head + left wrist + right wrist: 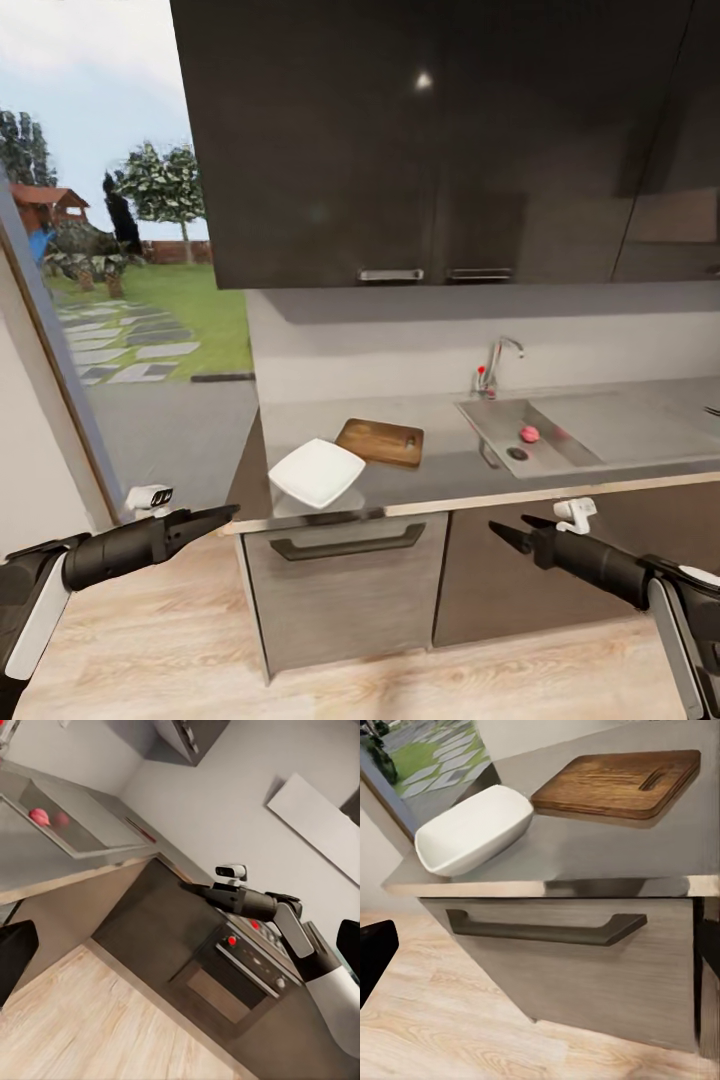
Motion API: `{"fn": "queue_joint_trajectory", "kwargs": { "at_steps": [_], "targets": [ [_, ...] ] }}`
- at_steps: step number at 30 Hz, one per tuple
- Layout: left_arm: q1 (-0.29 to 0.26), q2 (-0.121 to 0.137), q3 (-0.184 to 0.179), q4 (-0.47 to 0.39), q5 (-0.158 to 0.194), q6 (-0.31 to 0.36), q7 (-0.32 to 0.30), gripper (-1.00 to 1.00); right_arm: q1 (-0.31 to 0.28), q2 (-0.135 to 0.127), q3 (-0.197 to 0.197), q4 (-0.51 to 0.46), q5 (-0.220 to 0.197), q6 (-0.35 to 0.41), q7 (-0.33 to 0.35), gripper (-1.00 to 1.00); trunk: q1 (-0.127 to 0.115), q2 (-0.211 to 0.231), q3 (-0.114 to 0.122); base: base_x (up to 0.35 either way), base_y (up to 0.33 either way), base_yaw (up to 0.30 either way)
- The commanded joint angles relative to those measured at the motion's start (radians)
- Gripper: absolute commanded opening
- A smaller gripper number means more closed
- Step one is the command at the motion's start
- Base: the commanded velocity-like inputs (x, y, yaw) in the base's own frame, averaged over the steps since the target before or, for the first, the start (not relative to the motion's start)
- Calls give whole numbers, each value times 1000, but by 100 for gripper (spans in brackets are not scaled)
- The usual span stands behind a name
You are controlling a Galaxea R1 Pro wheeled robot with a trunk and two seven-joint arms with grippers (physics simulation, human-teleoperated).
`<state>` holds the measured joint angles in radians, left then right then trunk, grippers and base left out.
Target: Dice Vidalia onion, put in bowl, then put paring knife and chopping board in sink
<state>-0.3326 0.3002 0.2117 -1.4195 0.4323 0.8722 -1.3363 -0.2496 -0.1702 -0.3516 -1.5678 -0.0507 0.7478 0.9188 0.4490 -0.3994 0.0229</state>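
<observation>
Setting: a kitchen with dark wall cupboards (430, 140) over a grey countertop (600, 465), pale wood floor (420, 680), and a garden seen through the opening at the left.
Sink: a steel basin (500, 430) set in the countertop, with a chrome tap (497, 362) behind it that has a red dot at its base.
Onion: a small pinkish-red ball (529, 434) lying in the sink near the round drain (517, 453).
Board: a brown wooden chopping board (380, 442) flat on the countertop, left of the sink; its slot handle hole is at the end nearer the sink.
Bowl: a white, squarish shallow dish (316, 473) at the counter's front edge, just beside the board and slightly overlapping its near corner in the head view.
Drawer: a grey front with a dark bar handle (347, 545), straight below the bowl.
Knife: a thin red-handled shape (142, 830) lies on the steel drainboard beyond the basin; too small to be sure of it.
Left pincer: (222, 514) held in the air in front of the counter's left end, holding nothing, fingers wide apart.
Right pincer: (505, 533) held in the air below the counter edge, in front of the sink, empty, fingers a little apart.
Oven: red knobs (231, 940) show on a cooker front past the right arm.
Writing: none can be read anywhere.
</observation>
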Motion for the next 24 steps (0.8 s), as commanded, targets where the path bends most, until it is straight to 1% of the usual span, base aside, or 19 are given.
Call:
{"fn": "queue_joint_trajectory", "kwargs": {
  "at_steps": [1, 8, 13, 15, 20, 21, 22, 23, 24],
  "targets": [
    [0, 0, 0, 2, 3, 10, -2, 100, 0, 0, 0, 0, -6, 9, -2, 100, 1, -1, 0, 338, -82, 0],
    [0, 0, -1, 17, 3, 10, -2, 100, 0, 0, 2, 0, -6, 11, -7, 100, 1, -1, 0, 338, -83, 0],
    [0, 0, -1, 23, 3, 18, -1, 100, 0, 1, 46, 0, 11, 15, -32, 100, 1, -1, 0, 338, -85, 0],
    [0, 0, -1, 26, 4, 21, -1, 100, 0, 1, 58, 0, 15, 16, -45, 100, 1, -1, 0, 336, -100, 0],
    [0, 0, 0, 31, 5, 25, -1, 100, 0, 5, 71, 0, 20, 18, -59, 100, 1, -1, 0, 312, -119, 0],
    [0, 0, 0, 31, 4, 25, -1, 100, -1, 7, 73, 0, 19, 18, -60, 100, 1, -1, 0, 257, -123, 0],
    [0, 0, 1, 33, 4, 25, -1, 100, -1, 15, 79, 0, 18, 20, -61, 100, 1, -1, 0, 200, -105, 0],
    [0, 0, 2, 34, 4, 25, -1, 100, -3, 32, 82, -1, 18, 21, -62, 100, 1, -1, 0, 118, -57, 0],
    [0, 0, 3, 35, 4, 25, -1, 100, -4, 43, 84, -1, 17, 22, -65, 100, 1, -1, 0, 75, -37, 0]
  ]
}}
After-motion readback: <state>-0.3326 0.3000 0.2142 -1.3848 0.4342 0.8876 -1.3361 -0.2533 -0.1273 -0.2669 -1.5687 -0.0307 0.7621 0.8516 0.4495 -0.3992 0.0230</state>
